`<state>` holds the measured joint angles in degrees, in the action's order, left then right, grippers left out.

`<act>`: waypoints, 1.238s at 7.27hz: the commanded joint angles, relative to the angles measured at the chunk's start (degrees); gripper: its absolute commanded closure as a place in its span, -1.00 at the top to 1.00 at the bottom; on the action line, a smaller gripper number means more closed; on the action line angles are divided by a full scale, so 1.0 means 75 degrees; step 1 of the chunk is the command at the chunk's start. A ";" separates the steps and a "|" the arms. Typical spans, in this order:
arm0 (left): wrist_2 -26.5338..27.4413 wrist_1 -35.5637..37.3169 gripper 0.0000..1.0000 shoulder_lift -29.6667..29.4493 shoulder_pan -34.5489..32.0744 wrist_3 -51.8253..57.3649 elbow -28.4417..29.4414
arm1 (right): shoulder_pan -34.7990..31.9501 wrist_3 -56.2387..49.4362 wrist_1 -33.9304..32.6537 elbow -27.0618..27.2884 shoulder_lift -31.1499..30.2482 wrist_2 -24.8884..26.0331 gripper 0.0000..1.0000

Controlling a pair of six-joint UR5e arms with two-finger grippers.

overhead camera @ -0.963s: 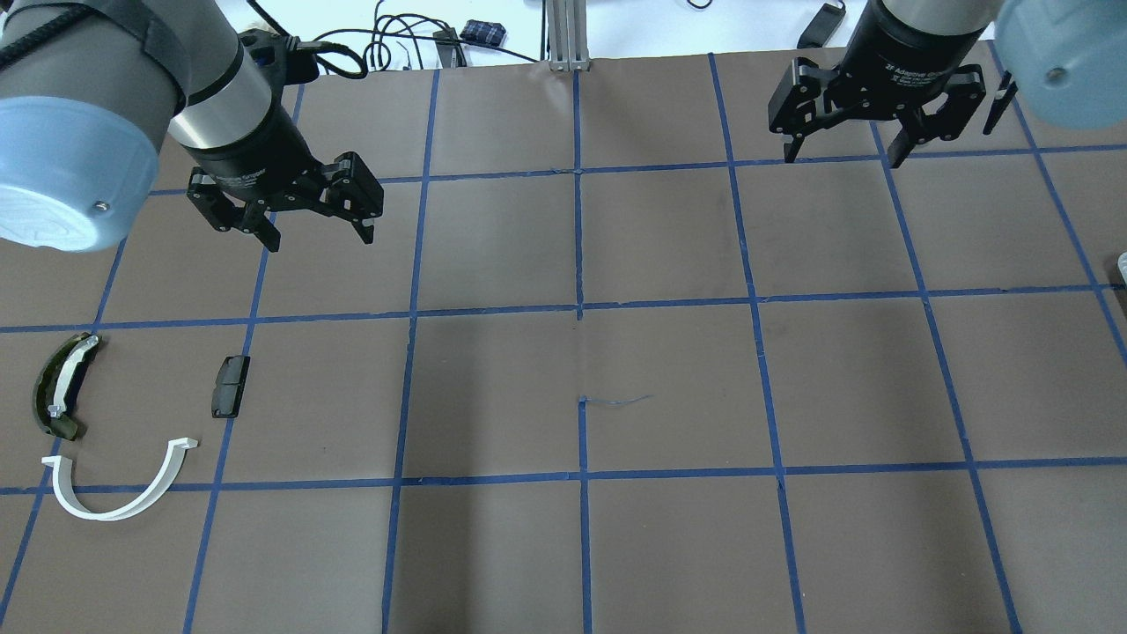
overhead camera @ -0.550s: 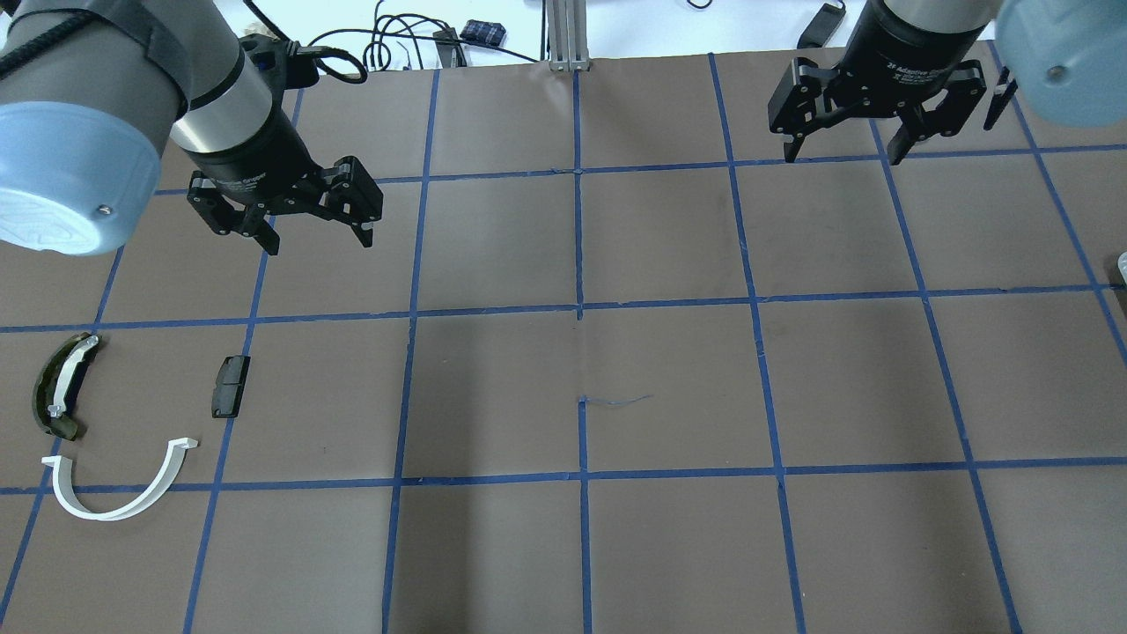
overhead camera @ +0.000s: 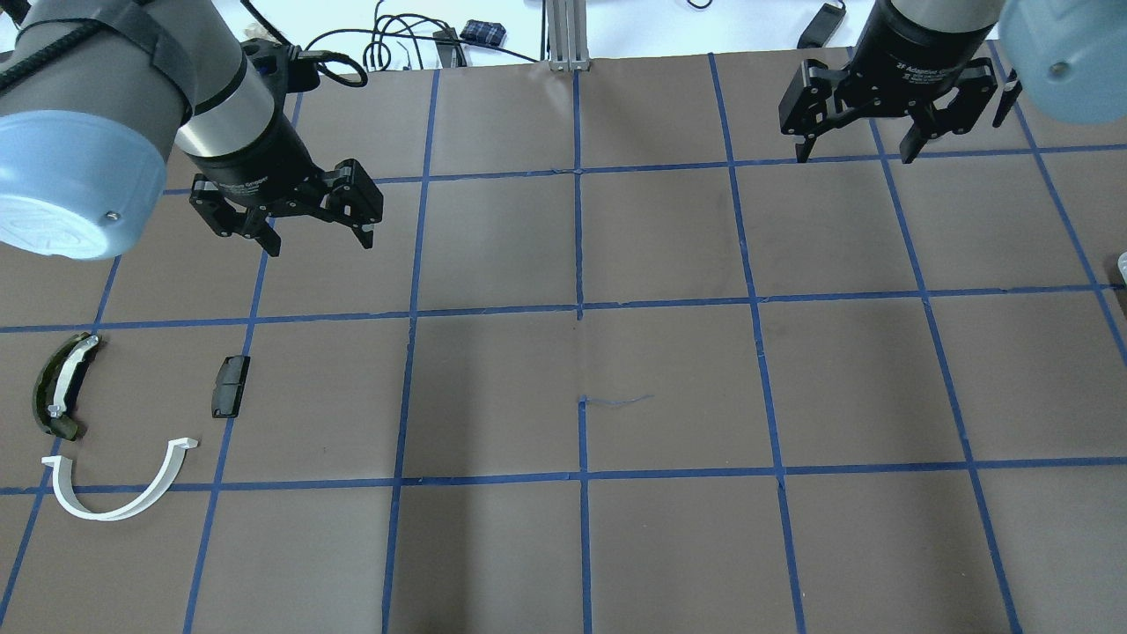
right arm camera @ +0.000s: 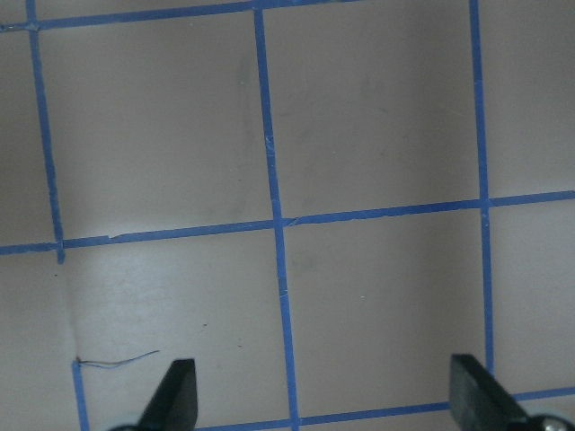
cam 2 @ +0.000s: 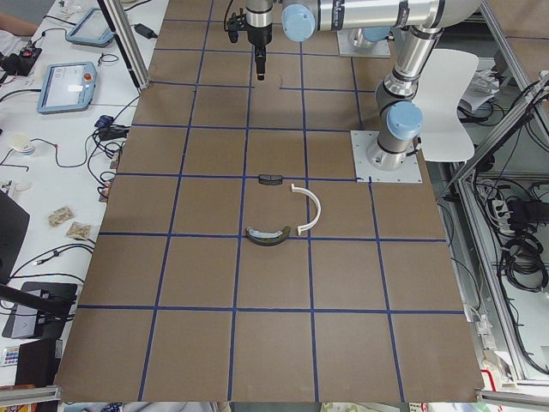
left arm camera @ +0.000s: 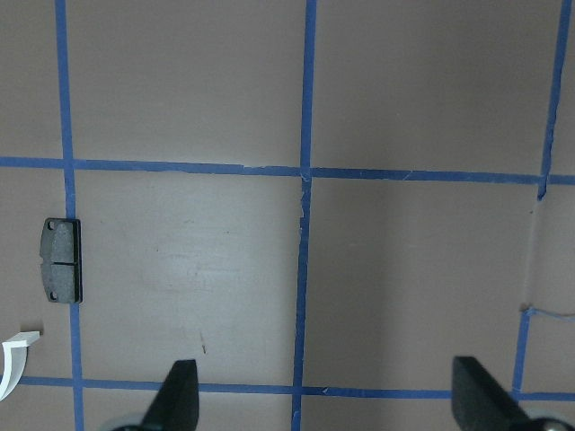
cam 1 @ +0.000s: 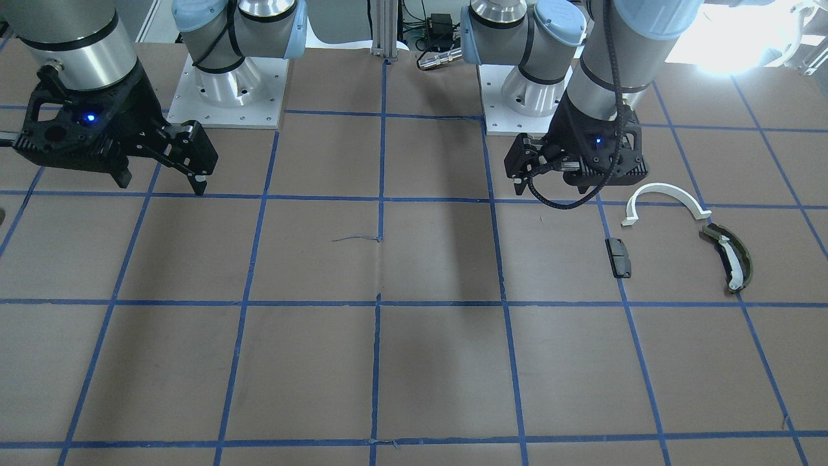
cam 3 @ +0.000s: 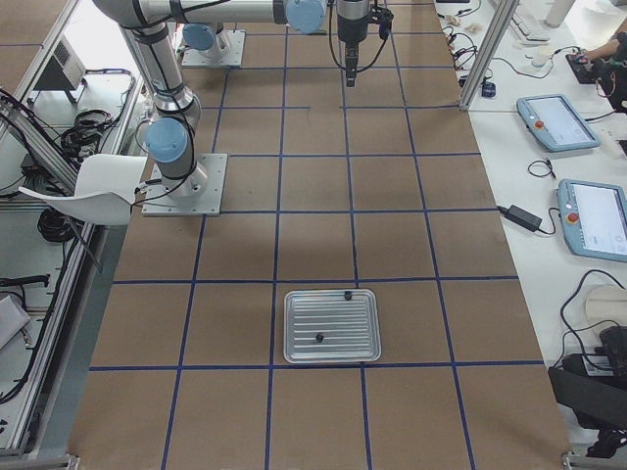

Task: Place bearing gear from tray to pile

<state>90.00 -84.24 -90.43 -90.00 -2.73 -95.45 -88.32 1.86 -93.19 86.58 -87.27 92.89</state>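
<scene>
Overhead exterior view: my left claw hangs above the brown paper-covered desk with its blue tape grid, at the far left. Jaws spread wide, nothing held. My right claw hangs at the far right. It is equally wide open and equally empty. Both point down at bare paper.

Pile, left side of the desk, three parts lying flat and apart from one another:
- thin white plastic half-ring, open side facing away from me.
- olive-green curved piece with a white insert, just beyond the half-ring, close to it but not touching.
- small dark rectangular block, to the right of the green piece, lying on a tape line.

My left claw is beyond the block, well clear of all three.

Left wrist view: two fingertips at the bottom edge, far apart, only paper and tape between them. The block shows at the left edge, with one end of the half-ring below it.

Right wrist view: same wide gap between the fingertips, with only grid and a loose blue thread below.

Exterior right view: a ribbed silver metal tray sits at my right end of the desk, well apart from both claws and from the pile. It carries two small dark parts, one on the ribbed floor and one at the far rim. They are too small to tell which is the bearing gear.
</scene>
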 commanded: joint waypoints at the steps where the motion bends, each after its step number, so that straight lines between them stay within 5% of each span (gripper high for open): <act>1: 0.0000 0.0017 1.00 -0.0001 0.0000 0.0000 0.0000 | 0.0591 -0.1238 0.0003 -0.0001 0.0022 0.0760 0.99; 5: 0.0000 0.0017 1.00 -0.0001 0.0000 -0.0046 0.0000 | 0.4150 -0.6423 -0.0125 -0.0024 0.0383 0.0471 0.89; 9: 0.0000 0.0017 1.00 -0.0013 0.0000 -0.0035 -0.0012 | 0.6566 -1.1267 -0.2044 0.0023 0.2173 0.0248 0.85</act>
<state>90.00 -84.11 -90.50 -90.00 -2.99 -95.47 -44.38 -73.08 -104.19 86.58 -75.33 95.09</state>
